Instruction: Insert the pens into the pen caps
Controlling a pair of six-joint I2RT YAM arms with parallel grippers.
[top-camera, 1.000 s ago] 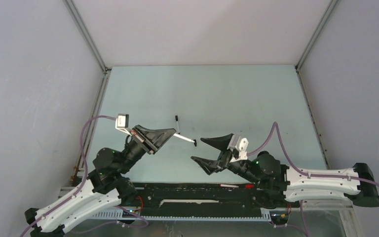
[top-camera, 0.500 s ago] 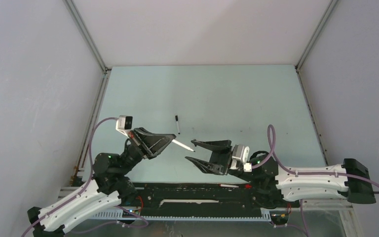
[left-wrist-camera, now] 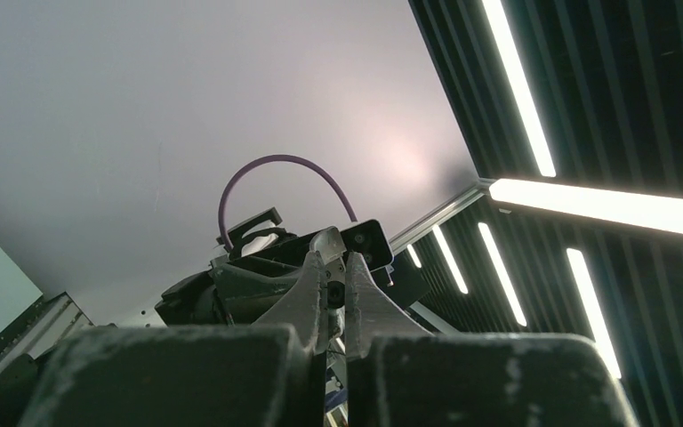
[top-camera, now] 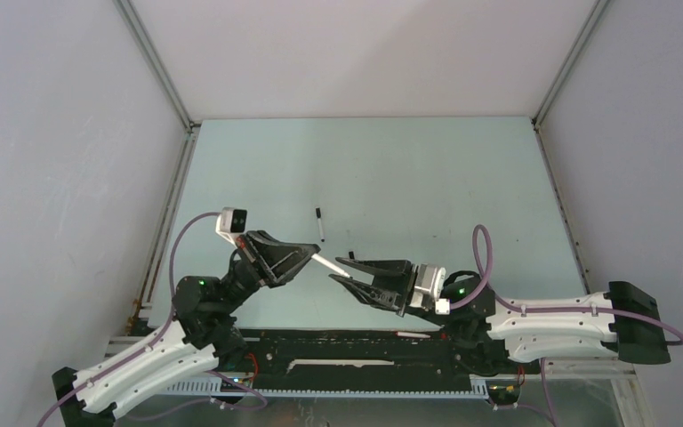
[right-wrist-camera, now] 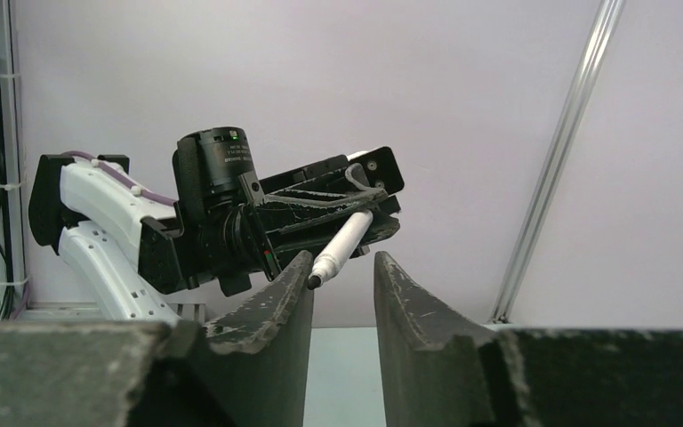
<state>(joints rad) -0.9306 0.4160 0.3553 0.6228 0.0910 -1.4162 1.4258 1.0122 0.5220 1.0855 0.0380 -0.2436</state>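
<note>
My left gripper (top-camera: 309,254) is shut on a white pen (top-camera: 324,264), which sticks out to the right above the table. In the right wrist view that pen (right-wrist-camera: 345,242) slants down to a small black tip beside my right gripper's left finger (right-wrist-camera: 295,277). My right gripper (top-camera: 341,270) faces it, jaws apart, with nothing clamped; its mouth (right-wrist-camera: 343,260) is at the pen tip. A second white pen (top-camera: 321,228) lies on the table behind, a black pen cap (top-camera: 318,213) on its far end. In the left wrist view the left gripper's (left-wrist-camera: 333,265) fingers stand almost together and the pen is hard to make out.
The pale green table (top-camera: 427,187) is walled by white panels with metal corner posts (top-camera: 565,62). A black rail (top-camera: 356,342) runs along the near edge between the arm bases. Purple cables (top-camera: 485,253) loop off both wrists.
My right gripper has swung left to the pen tip and its jaws have narrowed. The left gripper with the pen has shifted slightly nearer and higher.
</note>
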